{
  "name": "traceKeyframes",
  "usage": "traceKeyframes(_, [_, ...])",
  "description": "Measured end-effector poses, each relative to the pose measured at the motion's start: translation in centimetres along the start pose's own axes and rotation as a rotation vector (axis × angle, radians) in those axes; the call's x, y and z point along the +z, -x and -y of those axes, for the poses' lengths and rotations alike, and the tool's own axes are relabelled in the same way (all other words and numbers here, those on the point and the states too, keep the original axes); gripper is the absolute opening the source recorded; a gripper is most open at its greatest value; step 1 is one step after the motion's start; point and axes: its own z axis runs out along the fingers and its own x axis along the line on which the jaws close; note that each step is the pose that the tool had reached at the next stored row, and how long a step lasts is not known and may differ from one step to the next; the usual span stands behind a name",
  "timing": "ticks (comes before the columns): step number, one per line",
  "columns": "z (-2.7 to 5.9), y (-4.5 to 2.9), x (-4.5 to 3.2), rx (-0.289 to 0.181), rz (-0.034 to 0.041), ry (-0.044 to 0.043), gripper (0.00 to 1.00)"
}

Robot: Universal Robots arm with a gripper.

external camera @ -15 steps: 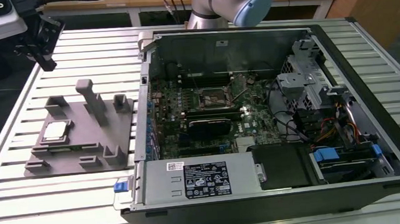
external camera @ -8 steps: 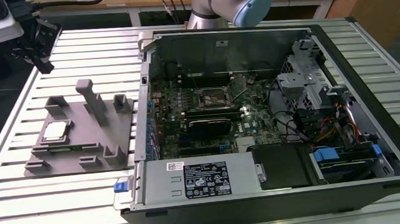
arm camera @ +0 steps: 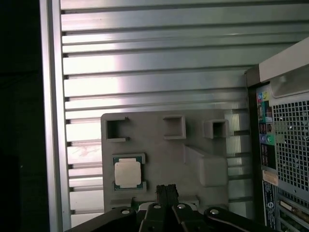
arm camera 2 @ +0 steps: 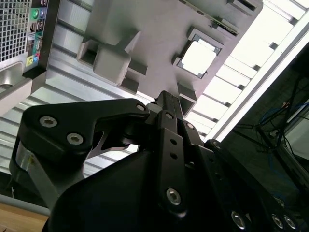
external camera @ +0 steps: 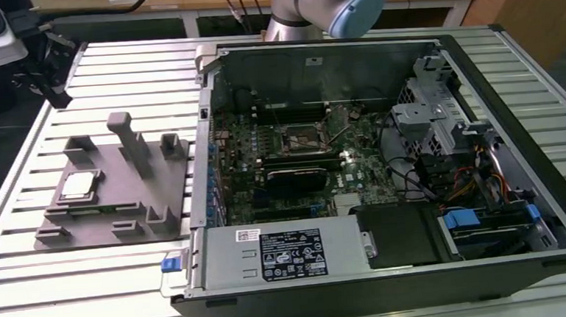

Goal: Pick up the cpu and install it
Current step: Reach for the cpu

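The gripper (arm camera: 166,190) hung clenched, empty, near the cpu (arm camera: 127,172) in the grey holder (arm camera: 159,159); unopened, it could knock the cpu askew.

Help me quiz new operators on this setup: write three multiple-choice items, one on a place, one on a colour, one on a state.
1. The computer case lies: A shut; B open, its motherboard showing; C upside down.
2. The cpu sits: A in a recess of the holder on the table; B in the case's socket; C on bare table.
3. The holder is: A red; B blue; C grey.
Answers: 1 B, the motherboard is in plain sight from above. 2 A, it rests in the holder, outside the case, towards the exterior view's left. 3 C, it looks plain grey in the exterior view and both wrist views.
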Motion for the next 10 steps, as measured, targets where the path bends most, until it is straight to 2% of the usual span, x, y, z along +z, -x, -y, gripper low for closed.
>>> traceKeyframes(3, [-0.03,-0.27,0.46,0.000,0.0000,0.0000,0.11])
traceKeyframes(10, [-0.06,-0.34,1.60,0.000,0.0001,0.0001,0.11])
